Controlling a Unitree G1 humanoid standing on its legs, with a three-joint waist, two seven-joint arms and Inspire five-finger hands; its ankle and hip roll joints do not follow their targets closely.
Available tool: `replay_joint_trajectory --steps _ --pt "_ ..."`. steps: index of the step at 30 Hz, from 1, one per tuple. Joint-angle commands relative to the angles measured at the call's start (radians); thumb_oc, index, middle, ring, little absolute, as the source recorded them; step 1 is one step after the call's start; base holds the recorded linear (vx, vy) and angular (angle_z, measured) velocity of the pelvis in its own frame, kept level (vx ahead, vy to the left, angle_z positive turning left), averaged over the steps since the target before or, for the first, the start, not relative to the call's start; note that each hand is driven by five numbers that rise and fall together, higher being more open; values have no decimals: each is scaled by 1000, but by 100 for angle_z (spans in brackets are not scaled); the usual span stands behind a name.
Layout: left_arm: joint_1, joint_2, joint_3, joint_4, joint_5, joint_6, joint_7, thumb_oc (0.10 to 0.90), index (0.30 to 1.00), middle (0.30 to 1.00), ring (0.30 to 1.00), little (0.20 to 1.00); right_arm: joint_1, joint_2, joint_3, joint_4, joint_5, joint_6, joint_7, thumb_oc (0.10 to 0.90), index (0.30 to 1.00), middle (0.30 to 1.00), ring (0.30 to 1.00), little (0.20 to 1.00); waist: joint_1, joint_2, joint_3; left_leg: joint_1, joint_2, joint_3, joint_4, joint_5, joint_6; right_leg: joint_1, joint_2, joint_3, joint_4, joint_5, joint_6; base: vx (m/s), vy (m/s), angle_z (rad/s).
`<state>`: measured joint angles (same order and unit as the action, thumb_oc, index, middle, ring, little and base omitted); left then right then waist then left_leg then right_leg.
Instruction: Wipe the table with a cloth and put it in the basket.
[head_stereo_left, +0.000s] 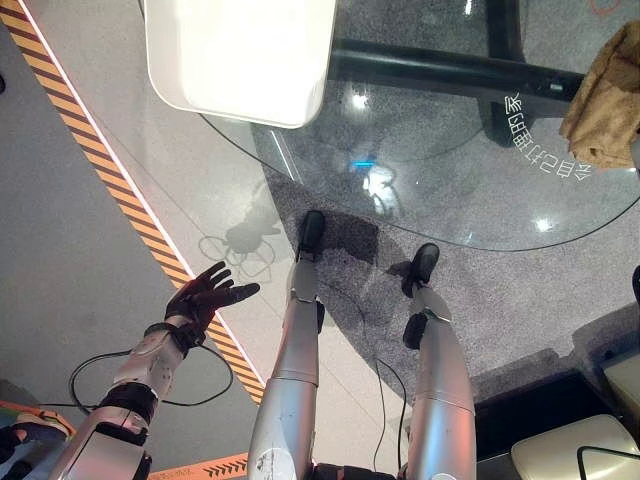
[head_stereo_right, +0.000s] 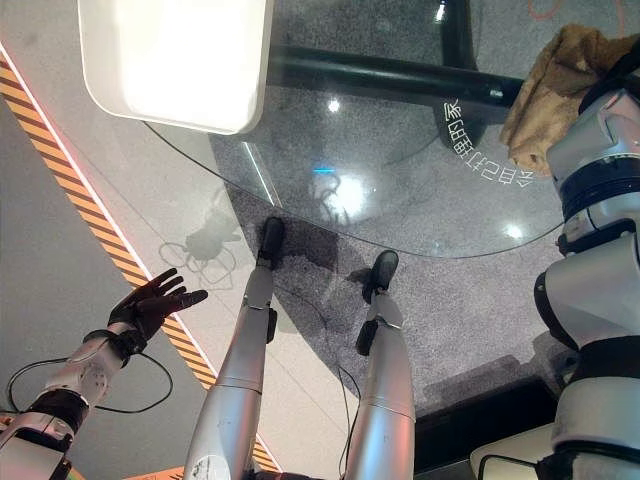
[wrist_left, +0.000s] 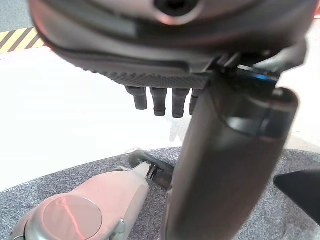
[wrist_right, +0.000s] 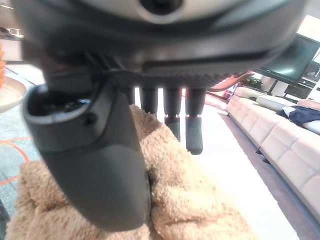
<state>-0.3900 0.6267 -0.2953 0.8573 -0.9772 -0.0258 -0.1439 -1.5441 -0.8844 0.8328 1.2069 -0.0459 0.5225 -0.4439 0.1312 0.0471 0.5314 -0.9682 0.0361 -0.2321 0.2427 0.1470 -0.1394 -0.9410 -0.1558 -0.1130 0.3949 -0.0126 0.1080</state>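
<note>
- Cloth (head_stereo_left: 606, 98): 1 tan, fuzzy piece, bunched up at the upper right of the frame in the left eye view, over the far right part of the glass tabletop (head_stereo_left: 430, 170). It lies on the glass, not lifted.
- Right robot hand (wrist_right: 95, 165): thumb pressed into the cloth, fingers reaching down over its far side in the right wrist view; judged to be open around the cloth, not yet holding it. This is the nearer robot hand by far.
- Left robot hand (head_stereo_left: 205, 295): at lower left of the frame, well apart from the cloth, over the floor beside the striped floor tape (head_stereo_left: 120, 190); fingers spread wide, holding nothing.
- White tray-like object (head_stereo_left: 240, 55): upper left of the frame, on the tabletop.
- Judgement: the wiping stroke would sweep from the cloth's place toward the left across the glass.
</note>
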Motion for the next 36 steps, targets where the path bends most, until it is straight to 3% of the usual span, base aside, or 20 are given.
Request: replay_joint_trajectory --steps 1,16,36 --pt "30 35 43 86 -21 1 0 800 900 900 900 900 -55 -156 74 -1 -39 -5 -110 100 300 300 300 200 14 -4 -11 32 -91 100 40 -90 133 48 101 -60 -61 13 -39 0 0 0" --pt "35 -16 13 76 6 -27 16 800 900 900 900 900 -175 -12 185 -143 -107 -149 -109 100 300 300 300 200 44 13 -11 36 -104 92 36 -91 131 56 91 -75 -66 -3 -46 0 1 -1" --pt "81 -70 -2 36 47 -75 23 800 900 900 900 900 -178 131 241 -422 -271 -188 -7 100 300 300 300 200 78 29 -11 41 -119 89 38 -92 128 63 81 -96 -58 -25 -51 0 0 0"
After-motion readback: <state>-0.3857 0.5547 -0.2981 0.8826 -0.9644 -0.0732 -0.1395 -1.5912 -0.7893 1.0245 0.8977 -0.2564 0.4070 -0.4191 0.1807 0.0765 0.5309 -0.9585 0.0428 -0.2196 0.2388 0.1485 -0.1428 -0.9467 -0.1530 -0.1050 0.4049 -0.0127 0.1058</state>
